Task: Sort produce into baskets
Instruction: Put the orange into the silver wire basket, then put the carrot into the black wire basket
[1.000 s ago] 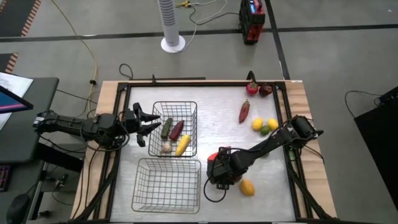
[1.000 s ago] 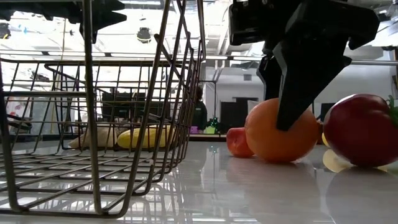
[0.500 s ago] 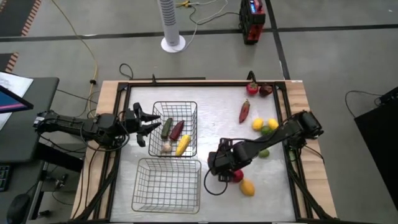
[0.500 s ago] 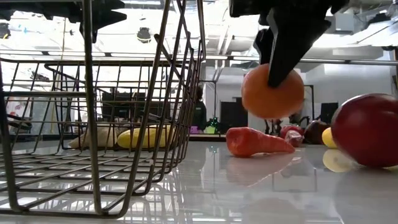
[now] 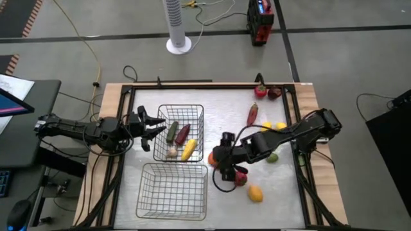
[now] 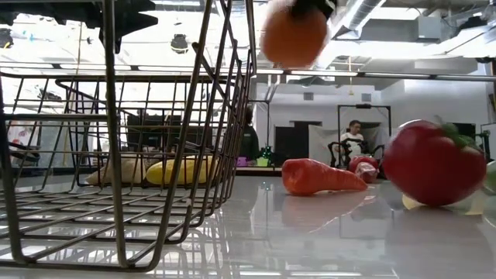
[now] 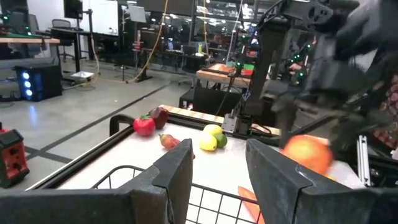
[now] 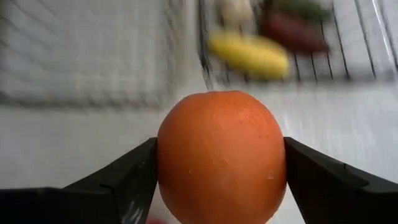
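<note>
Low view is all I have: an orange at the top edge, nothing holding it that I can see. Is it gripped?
Observer: Yes. In the right wrist view the right gripper has its fingers on both sides of the orange.
Operator: Where is it relative to the baskets?
Observer: From above, the orange is just outside the far basket, near its corner.
Operator: Is the near basket loaded?
Observer: From above, the near basket holds nothing.
Operator: Left arm?
Observer: The left gripper waits, open, at the far basket's left side.

Two baskets [image 5: 180, 133] [image 5: 172, 191]; four pieces in the far one, one orange [image 5: 212, 158] held, at least ten pieces loose on the surface [image 5: 282, 192].
</note>
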Controlling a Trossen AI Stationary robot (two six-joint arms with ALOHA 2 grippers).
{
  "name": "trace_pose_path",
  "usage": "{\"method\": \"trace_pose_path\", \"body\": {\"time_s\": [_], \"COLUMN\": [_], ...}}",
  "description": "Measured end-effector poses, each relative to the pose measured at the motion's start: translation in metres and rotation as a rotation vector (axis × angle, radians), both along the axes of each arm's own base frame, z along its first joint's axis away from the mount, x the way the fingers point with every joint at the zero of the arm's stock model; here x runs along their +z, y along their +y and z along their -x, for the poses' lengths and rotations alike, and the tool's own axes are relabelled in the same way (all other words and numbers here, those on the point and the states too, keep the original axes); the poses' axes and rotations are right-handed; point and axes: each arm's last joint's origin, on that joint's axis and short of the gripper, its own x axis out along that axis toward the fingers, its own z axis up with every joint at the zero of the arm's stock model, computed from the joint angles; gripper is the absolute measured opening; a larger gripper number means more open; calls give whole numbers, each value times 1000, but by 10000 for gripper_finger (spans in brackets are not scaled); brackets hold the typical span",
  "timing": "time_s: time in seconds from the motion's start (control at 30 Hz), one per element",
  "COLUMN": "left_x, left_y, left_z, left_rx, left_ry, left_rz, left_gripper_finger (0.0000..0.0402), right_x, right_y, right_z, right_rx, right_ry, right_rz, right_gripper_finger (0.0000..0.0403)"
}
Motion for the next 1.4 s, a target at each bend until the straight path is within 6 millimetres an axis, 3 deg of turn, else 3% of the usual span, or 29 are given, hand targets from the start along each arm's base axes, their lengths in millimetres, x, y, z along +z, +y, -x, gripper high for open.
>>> {"method": "trace_pose_path", "body": {"time_s": [0.17, 0.3, 0.43, 0.6, 0.8, 1.0, 1.17, 1.4], "left_x": [0, 0, 0, 0, 0, -2, -1, -2], "left_y": [0, 0, 0, 0, 0, 0, 0, 0], "left_z": [0, 0, 0, 0, 0, 0, 0, 0], "left_rx": [2, 2, 2, 1, 1, 1, 2, 1], "left_ry": [0, 0, 0, 3, 7, 19, 16, 18], "left_rz": [0, 0, -1, -4, -8, -9, -7, 3], "left_gripper_finger": [137, 137, 137, 137, 137, 137, 137, 137], "right_x": [14, 9, -12, -21, -3, -2, -29, -91], "right_y": [20, 37, 39, 27, 16, 4, -3, -28], "right_z": [-18, -36, -49, -54, -39, -4, 8, 9], "right_rx": [172, 298, 311, 287, 280, 200, 131, 150], "right_ry": [-240, -366, -330, -276, -238, 36, 212, 239], "right_rz": [-85, -132, -108, -117, -131, -103, 63, 55], "right_gripper_finger": [336, 339, 366, 393, 387, 388, 384, 363]}}
